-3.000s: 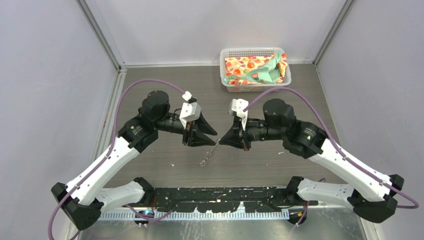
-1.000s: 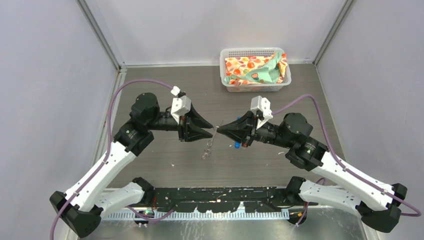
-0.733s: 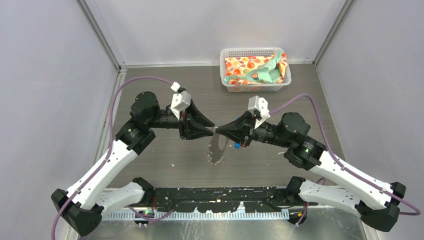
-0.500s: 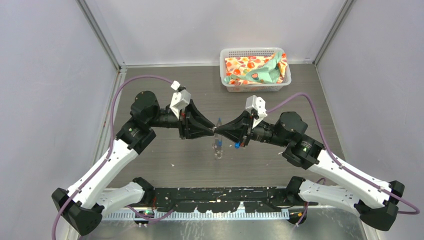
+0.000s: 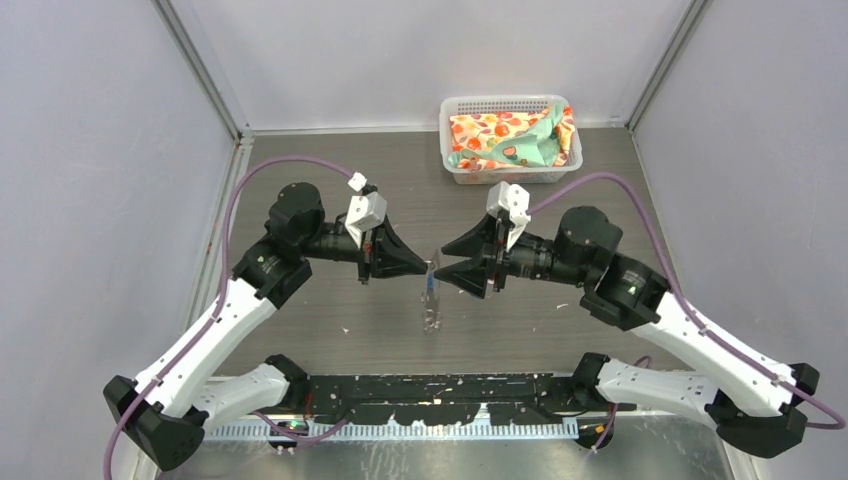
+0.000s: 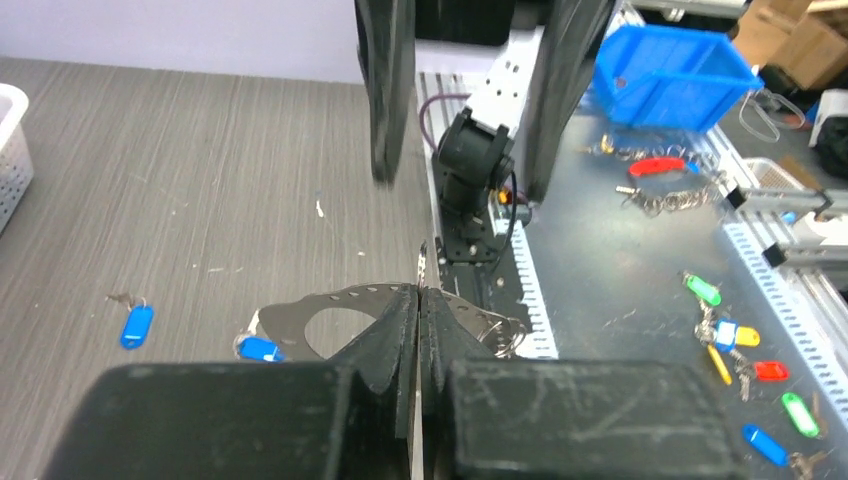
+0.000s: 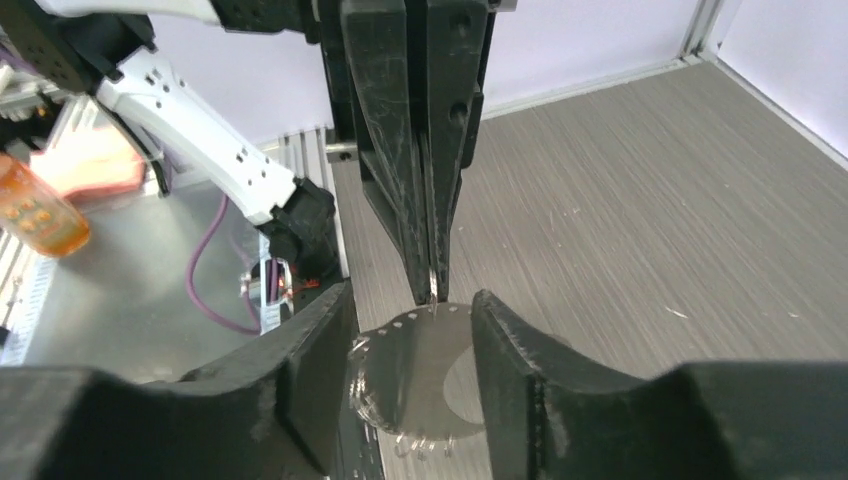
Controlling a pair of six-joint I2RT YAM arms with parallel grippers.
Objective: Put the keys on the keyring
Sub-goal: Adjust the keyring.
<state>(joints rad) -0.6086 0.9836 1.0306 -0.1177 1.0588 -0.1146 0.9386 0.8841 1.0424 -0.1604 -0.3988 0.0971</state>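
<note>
Left end effector (image 6: 418, 305) pinching keyring (image 5: 432, 300) top edge, right end effector (image 7: 412, 296) wide, just beside

Silvery keyring (image 6: 350, 295) held upright; blue keys (image 6: 137, 326) nearby.

The grey wood-grain table (image 5: 330, 180) carries a white basket (image 5: 510, 140) at its far edge (patterned cloth (image 5: 500, 138) inside). A blue key (image 6: 136, 326) lies flat, nearer than the basket.
</note>
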